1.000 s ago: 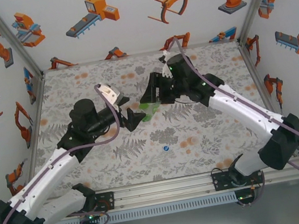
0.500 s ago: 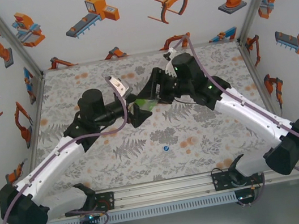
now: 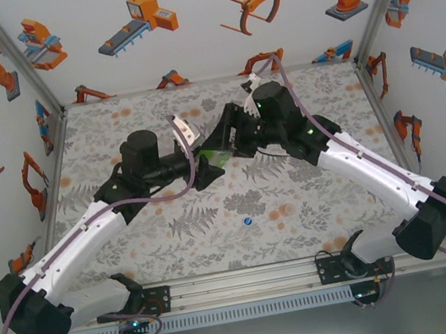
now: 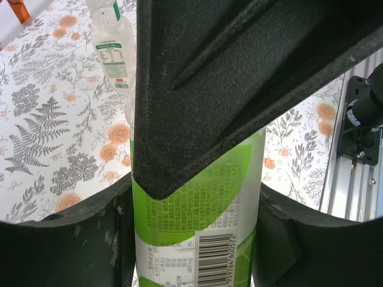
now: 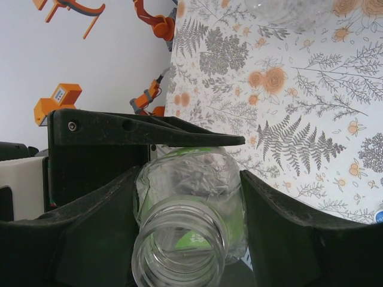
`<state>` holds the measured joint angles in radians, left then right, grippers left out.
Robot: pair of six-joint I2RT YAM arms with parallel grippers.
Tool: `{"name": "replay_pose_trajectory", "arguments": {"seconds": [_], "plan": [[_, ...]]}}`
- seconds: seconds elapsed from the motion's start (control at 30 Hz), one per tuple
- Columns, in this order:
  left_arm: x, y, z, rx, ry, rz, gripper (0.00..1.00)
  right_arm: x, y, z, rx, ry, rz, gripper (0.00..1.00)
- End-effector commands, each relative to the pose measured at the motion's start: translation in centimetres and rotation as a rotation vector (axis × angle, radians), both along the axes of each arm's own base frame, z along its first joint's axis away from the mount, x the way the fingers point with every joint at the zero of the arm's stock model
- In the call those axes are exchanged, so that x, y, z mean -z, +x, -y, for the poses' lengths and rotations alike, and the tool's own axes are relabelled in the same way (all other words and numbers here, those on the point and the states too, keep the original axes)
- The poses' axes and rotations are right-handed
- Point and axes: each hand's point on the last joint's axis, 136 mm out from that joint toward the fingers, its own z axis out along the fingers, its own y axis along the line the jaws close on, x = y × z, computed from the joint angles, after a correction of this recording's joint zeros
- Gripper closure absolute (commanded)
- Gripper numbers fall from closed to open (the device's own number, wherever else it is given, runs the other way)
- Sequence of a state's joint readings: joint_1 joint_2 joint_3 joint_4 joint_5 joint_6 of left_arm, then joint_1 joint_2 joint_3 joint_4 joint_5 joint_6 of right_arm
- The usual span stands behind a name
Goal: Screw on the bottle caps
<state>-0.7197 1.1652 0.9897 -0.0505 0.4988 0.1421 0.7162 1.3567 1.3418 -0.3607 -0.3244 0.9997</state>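
Observation:
A clear bottle with a green label (image 3: 217,152) hangs above the middle of the table between both grippers. My right gripper (image 3: 226,142) is shut on its upper body, and the open, capless neck (image 5: 179,248) points at the right wrist camera. My left gripper (image 3: 208,166) is shut on the labelled body (image 4: 197,227), with a finger pressed on each side. A dark finger of the right gripper (image 4: 239,78) crosses in front of the bottle. A blue cap (image 3: 248,222) lies on the table nearer the arm bases.
A second clear bottle with a small label (image 4: 111,48) lies on the floral table top at the far left of the left wrist view. The rounded end of another clear bottle (image 5: 287,9) lies at the top of the right wrist view. A metal rail (image 4: 350,167) runs at the right.
My left arm swung right up to the bottle and its jaws closed on the labelled body. The right gripper kept its hold and shifted only slightly.

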Motion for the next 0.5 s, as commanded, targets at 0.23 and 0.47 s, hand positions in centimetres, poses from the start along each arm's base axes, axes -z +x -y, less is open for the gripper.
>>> {"name": "replay_pose_trajectory", "arguments": {"seconds": [0.23,0.47], "plan": [[-0.4,-0.1,0.1,0.011,0.006,0.016,0.60,-2.5,-0.3,0.5,0.010,-0.003,0.074,0.36],[-0.9,0.1,-0.5,-0.029,-0.016,0.051,0.65,-4.4,-0.3,3.0,0.039,-0.137,0.176,0.25]]}}
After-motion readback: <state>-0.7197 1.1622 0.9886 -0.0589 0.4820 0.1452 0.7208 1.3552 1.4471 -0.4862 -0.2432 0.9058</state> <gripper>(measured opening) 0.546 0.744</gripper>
